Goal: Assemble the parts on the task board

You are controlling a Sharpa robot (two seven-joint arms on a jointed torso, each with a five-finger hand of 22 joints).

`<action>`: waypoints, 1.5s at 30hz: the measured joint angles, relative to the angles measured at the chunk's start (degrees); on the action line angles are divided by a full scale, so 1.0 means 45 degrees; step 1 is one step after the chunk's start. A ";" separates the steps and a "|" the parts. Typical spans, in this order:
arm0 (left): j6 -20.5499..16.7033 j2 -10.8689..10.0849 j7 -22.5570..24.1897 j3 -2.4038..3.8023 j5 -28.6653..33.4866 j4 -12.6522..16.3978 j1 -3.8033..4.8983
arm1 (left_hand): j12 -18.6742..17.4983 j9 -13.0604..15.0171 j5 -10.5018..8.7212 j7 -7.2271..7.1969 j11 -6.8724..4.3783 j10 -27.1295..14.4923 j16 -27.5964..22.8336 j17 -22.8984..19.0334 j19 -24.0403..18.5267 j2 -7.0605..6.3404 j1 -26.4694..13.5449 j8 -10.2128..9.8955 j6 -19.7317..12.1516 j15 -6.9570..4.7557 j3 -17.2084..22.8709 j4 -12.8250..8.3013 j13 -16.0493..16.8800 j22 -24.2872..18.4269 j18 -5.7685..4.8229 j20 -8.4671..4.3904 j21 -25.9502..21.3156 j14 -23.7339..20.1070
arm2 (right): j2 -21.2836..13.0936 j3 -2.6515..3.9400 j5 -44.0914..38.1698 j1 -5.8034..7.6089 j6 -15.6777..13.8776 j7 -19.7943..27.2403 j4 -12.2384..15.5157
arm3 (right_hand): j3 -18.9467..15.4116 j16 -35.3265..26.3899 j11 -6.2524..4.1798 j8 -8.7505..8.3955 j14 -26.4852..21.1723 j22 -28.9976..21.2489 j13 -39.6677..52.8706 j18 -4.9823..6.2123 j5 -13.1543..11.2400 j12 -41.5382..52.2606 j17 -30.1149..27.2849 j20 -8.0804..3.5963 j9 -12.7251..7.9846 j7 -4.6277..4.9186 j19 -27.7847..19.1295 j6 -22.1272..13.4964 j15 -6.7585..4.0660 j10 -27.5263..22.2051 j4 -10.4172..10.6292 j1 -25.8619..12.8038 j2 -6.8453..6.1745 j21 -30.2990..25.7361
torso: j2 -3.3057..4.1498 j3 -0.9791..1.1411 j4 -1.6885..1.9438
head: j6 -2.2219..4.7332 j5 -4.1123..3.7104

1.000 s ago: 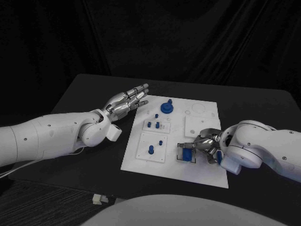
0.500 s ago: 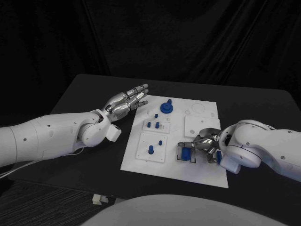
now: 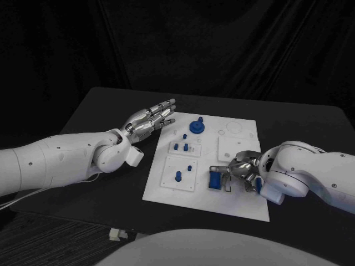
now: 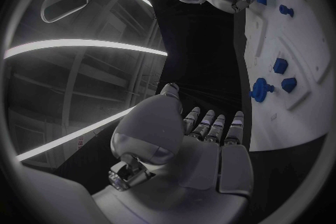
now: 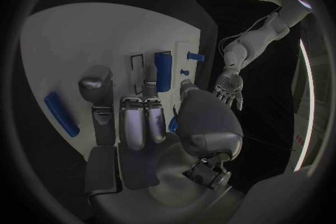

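The white task board (image 3: 226, 202) lies mid-table. My right hand (image 3: 243, 168) rests over its near right part. In the right wrist view the right hand (image 5: 147, 117) pinches an upright blue block (image 5: 162, 70) between thumb and a fingertip, at a slot in the board (image 5: 84, 39). The same blue block (image 3: 215, 180) stands just left of the fingers. A blue bar (image 5: 59, 113) lies flat on the board beside the hand. My left hand (image 3: 150, 119) hovers open and flat by the board's far left corner, holding nothing; its fingers (image 4: 210, 123) stretch out beside the board (image 4: 308, 95).
A blue round knob (image 3: 196, 127) stands at the board's far edge. Small blue pegs (image 3: 181, 147) sit in the left-hand plates, with another peg (image 3: 177, 176) nearer me. Black table (image 3: 105, 111) surrounds the board, with dark curtains behind.
The blue block and my right hand's fingers have shifted very slightly toward the board's middle. The left arm has stayed still.
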 measured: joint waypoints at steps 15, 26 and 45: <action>0.0045 0.0018 0.0000 0.0000 0.0000 -0.0019 -0.0007 | 0.0000 0.0000 0.0000 0.0000 0.0000 0.0000 0.0000 0.0001 -0.0045 0.0000 0.0000 0.0000 0.0000 0.0093 0.0037 -0.0037 0.0000 -0.0002 0.0000 0.0045 0.0000 0.0001 | -0.0338 -0.0003 -0.0245 0.0007 -0.0159 0.0026 0.0297 | -0.0560 0.0000 0.0045 0.0071 0.0000 -0.0003 -0.0002 0.0001 -0.0111 0.0000 0.0000 0.0000 -0.0017 0.0035 0.0000 -0.0124 -0.0001 0.0045 0.0141 -0.0324 -0.0441 -0.0119 | 0.0001 -0.0001 0.0000 | 0.0000 -0.0001; 0.0051 -0.0029 0.0000 0.0000 0.0000 -0.0023 -0.0011 | 0.0059 0.0000 -0.0001 0.0000 0.0000 0.0000 0.0000 0.0013 -0.0046 0.0000 0.0000 0.0000 0.0000 0.0092 0.0037 -0.0037 0.0000 -0.0003 0.0000 0.0045 0.0000 0.0000 | -0.1768 0.0001 -0.0503 0.1415 -0.0340 0.0047 0.1034 | -0.1002 0.0000 0.0045 0.0247 0.0000 -0.0004 -0.0003 0.0001 0.3616 0.0000 0.0000 0.0046 -0.0162 -0.0025 0.0046 -0.0152 -0.0001 0.0046 -0.0771 0.1102 0.0335 -0.0119 | 0.0001 -0.0002 -0.0001 | 0.0000 -0.0020; 0.0052 0.0004 0.0000 0.0000 0.0000 -0.0042 -0.0013 | 0.0118 0.0000 -0.0001 0.0046 0.0117 -0.0022 0.0000 0.0013 -0.0046 -0.0050 0.0050 0.0000 0.0047 0.0091 0.0036 -0.0037 0.0011 0.0013 0.0000 0.0044 0.0000 0.0000 | -0.2407 -0.0023 -0.3380 0.1824 0.1585 -0.0161 0.0715 | -0.0799 0.0000 -0.0126 -0.0004 0.0016 -0.0007 -0.0004 0.0000 0.3038 0.0000 0.0000 -0.0094 -0.0959 -0.0355 0.0186 0.1342 -0.0094 0.0025 -0.1435 0.2440 0.0623 -0.0170 | -0.0031 -0.0022 -0.0002 | 0.0000 -0.0120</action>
